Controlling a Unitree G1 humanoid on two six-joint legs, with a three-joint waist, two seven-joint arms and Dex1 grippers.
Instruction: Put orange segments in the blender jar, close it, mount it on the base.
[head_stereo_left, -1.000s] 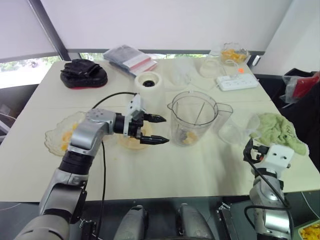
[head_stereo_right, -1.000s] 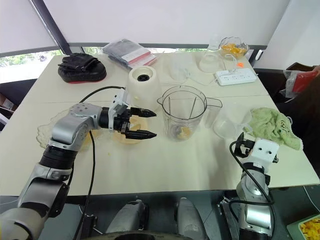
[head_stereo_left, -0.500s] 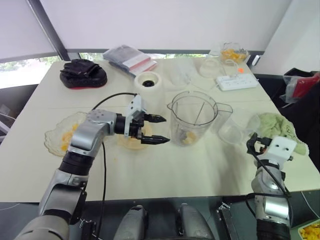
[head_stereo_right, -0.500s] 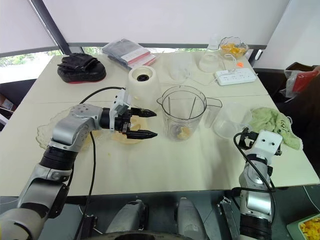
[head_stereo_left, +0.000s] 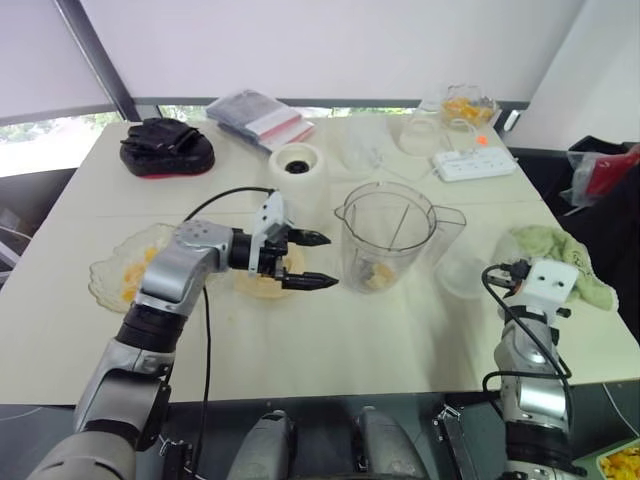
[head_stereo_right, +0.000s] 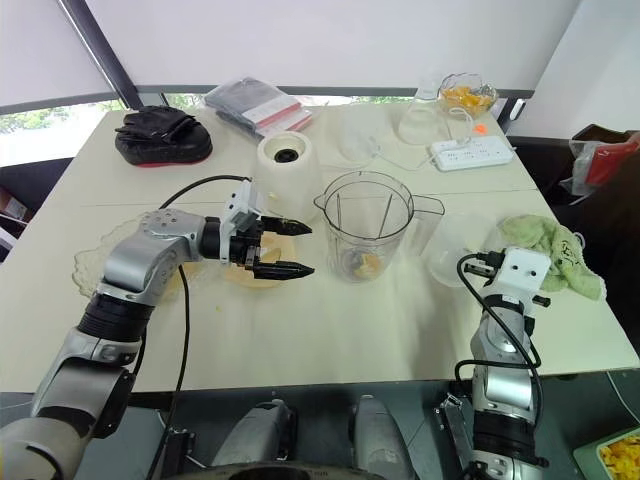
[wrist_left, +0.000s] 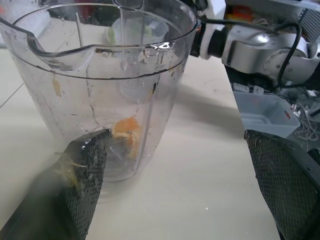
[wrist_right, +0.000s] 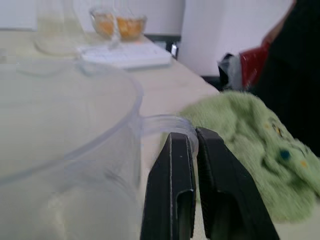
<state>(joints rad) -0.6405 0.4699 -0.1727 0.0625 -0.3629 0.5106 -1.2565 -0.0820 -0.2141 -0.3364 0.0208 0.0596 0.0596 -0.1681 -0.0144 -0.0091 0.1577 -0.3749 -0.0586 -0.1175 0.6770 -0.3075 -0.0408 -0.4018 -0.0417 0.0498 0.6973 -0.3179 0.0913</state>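
Your view: bright daylight from the far window (head_stereo_left: 35, 150), soft shadows on the table (head_stereo_left: 350, 340), glints on the blender jar (head_stereo_left: 387, 235).

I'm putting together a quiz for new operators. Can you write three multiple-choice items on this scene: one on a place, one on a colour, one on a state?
1. Where does the white base stand relative to the blender jar?
A) farther back, to its left
B) on top of it
C) nearer the robot, to its right

2. What colour is the cloth?
A) red
B) green
C) blue

3. The left gripper is:
A) shut on a segment
B) shut on the jar's rim
C) open and empty

Answers:
1 A, it sits beyond the jar, leftward.
2 B, plainly green.
3 C, its fingers stand wide apart, holding nothing.
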